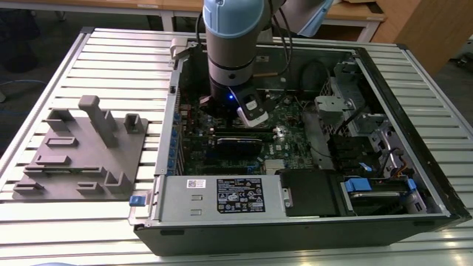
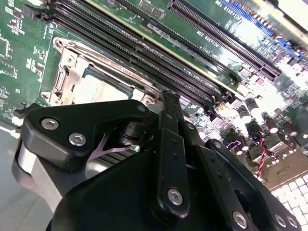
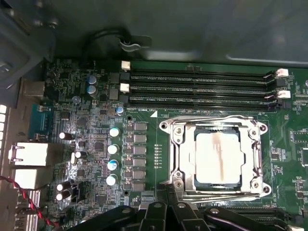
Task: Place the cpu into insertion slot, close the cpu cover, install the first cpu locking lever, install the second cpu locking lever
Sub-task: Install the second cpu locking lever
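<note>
The cpu (image 3: 217,156), a dull silver square, lies in the insertion slot (image 3: 179,159) on the green motherboard. The silvery cpu cover (image 3: 214,126) lies flat over it, framing the chip. A thin metal locking lever (image 3: 226,196) runs along the socket edge nearest my gripper, and another (image 3: 216,117) runs along the far edge beside the memory slots. My gripper (image 3: 166,191) is shut, with its tips at the corner of the socket by the near lever. The second wrist view shows the cpu (image 2: 103,89), the cover (image 2: 67,67) and my gripper (image 2: 169,98) against the socket's edge. In the exterior view my gripper (image 1: 253,117) hangs inside the open case.
Long black memory slots (image 3: 202,86) run beside the socket, with capacitors (image 3: 113,154) and rear ports (image 3: 29,154) nearby. A grey fixture plate (image 1: 81,149) lies at the exterior view's left of the case. A power supply box (image 1: 221,194), drive bays (image 1: 369,188) and cables crowd the case.
</note>
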Controlling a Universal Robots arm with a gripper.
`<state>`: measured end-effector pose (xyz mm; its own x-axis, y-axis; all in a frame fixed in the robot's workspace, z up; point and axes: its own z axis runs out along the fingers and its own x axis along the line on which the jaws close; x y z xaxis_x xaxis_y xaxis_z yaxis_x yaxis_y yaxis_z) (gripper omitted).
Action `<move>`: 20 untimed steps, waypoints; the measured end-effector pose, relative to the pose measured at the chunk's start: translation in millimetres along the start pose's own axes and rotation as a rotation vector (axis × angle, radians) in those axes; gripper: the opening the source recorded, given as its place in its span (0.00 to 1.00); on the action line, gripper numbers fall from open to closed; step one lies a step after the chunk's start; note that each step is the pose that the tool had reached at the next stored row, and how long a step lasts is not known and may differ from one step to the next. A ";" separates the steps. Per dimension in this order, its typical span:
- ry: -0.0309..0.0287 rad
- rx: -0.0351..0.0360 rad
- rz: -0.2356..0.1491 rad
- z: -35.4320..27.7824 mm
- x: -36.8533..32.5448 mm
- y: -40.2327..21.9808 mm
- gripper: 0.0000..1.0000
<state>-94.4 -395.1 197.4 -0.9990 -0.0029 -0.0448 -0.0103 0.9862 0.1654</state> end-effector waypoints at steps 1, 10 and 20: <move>-0.0012 -0.0042 0.000 0.5 0.4 -0.2 0.11; -0.0068 -0.0216 0.000 3.8 5.7 -3.7 0.11; -0.0072 -0.0222 0.000 0.1 6.4 -3.5 0.11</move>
<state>-100.8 -398.5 196.4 -0.9987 -0.0018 -0.0519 -0.0115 0.9823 0.1872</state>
